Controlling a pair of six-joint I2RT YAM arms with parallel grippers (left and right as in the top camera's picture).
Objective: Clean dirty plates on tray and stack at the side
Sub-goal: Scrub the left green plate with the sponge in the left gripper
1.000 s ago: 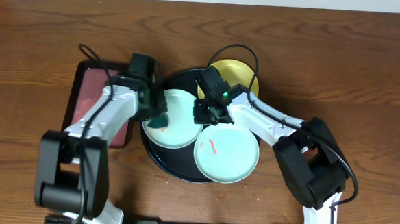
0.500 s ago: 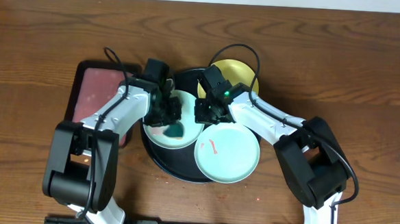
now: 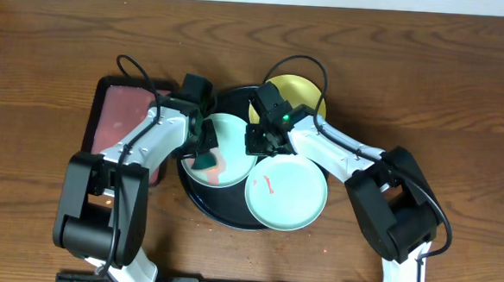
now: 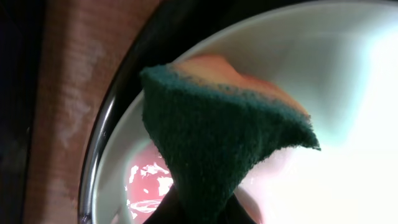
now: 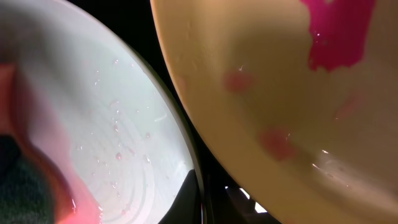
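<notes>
On the wooden surface [image 3: 50, 44], the round black tray [image 3: 204, 206] carries all three dirty plates, so that they can be washed in one place before stacking. A dark red tray [image 3: 114, 125] lies just to its left. The left mint plate [image 3: 238, 133] lies flat at the left of the black tray. The second mint plate [image 3: 288, 199] sits at the front with a red smear, and the yellow plate [image 3: 305, 94] sits at the back, also smeared. None is stacked yet.

The left tool [image 3: 203, 149] is clenched on a green sponge [image 3: 206, 161] and presses it onto the left mint plate near its left rim, to scrub it. The right tool [image 3: 256, 141] rests at that plate's right rim, beside the yellow plate, probably to steady it. Whether it grips cannot be told.

Half a second earlier the sponge lay nearer the plate's middle. It is now drawn back toward the rim, and a pink film shows where it was. The right arm has not moved.
</notes>
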